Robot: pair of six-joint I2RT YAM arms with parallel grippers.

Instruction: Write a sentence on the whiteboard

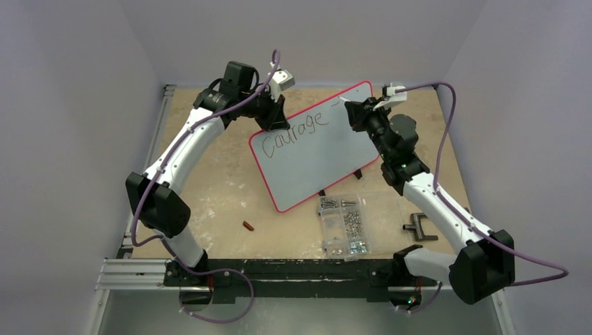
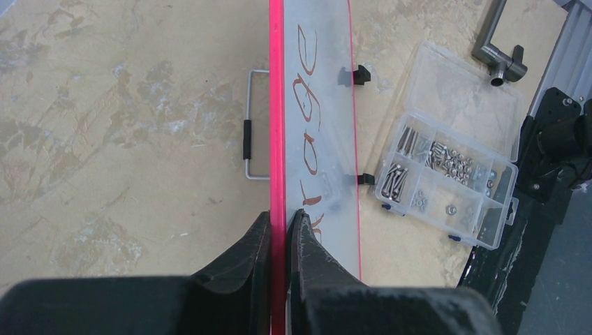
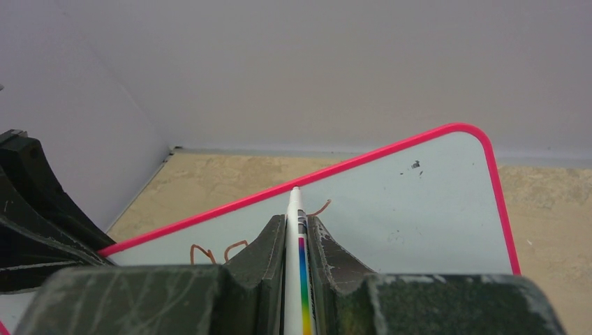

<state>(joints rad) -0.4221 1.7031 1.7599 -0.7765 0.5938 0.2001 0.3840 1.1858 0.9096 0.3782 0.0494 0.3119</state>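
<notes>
The whiteboard (image 1: 317, 153), white with a red-pink rim, is tilted up off the table. My left gripper (image 1: 274, 118) is shut on its upper left rim (image 2: 276, 139). The word "Courage" (image 1: 290, 131) is written across its top; its letters show in the left wrist view (image 2: 307, 105). My right gripper (image 1: 357, 112) is shut on a white marker (image 3: 296, 230) with a rainbow stripe. The marker tip sits at the board's surface (image 3: 391, 216) near the top rim, just right of the last letter, beside a short fresh stroke (image 3: 321, 206).
A clear compartment box of screws (image 1: 344, 225) lies just below the board, also in the left wrist view (image 2: 447, 174). A small red cap (image 1: 248, 225) lies on the table to the left. A grey metal T-piece (image 1: 419, 227) lies at the right.
</notes>
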